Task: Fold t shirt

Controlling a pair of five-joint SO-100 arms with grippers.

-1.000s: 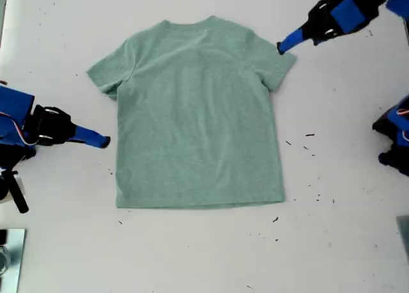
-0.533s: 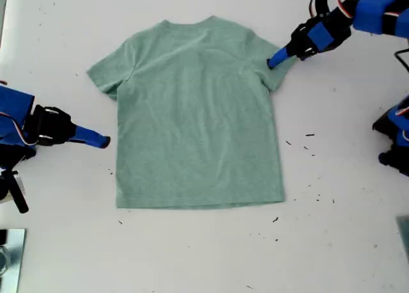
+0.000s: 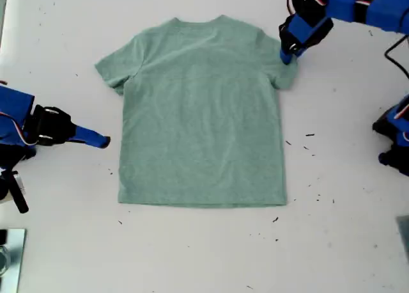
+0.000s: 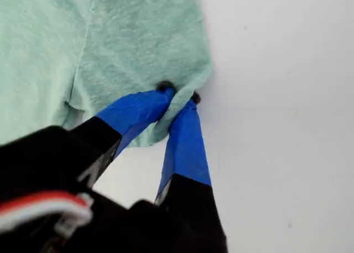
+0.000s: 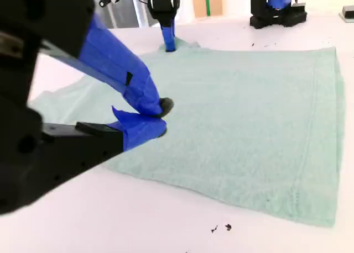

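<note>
plain sage-green heathered t shirt (image 3: 201,114) with no print, white table (image 3: 345,242) with little dark specks near the shirt's hem, bright blue tape on both grippers' fingers (image 4: 185,142), black bodies behind them

1. Worktop (image 3: 192,254) is bare white along the exterior view's bottom edge, below the t shirt (image 3: 201,114) hem; only tiny dark specks (image 3: 310,136) lie there, toward the right.
2. My first pincer (image 3: 287,55) sits on the sleeve at the exterior view's upper right, tips pinching a fabric fold, so that corner is blocked.
3. My second pincer (image 3: 102,140) hangs just off the shirt's side at the exterior view's left, tips nearly touching; a bare strip lies between it and the fabric.
4. Arm base (image 3: 393,136) takes the exterior view's right edge; open worktop lies between it and the shirt.
5. Metal object (image 3: 9,254) occupies the exterior view's bottom-left corner.
</note>
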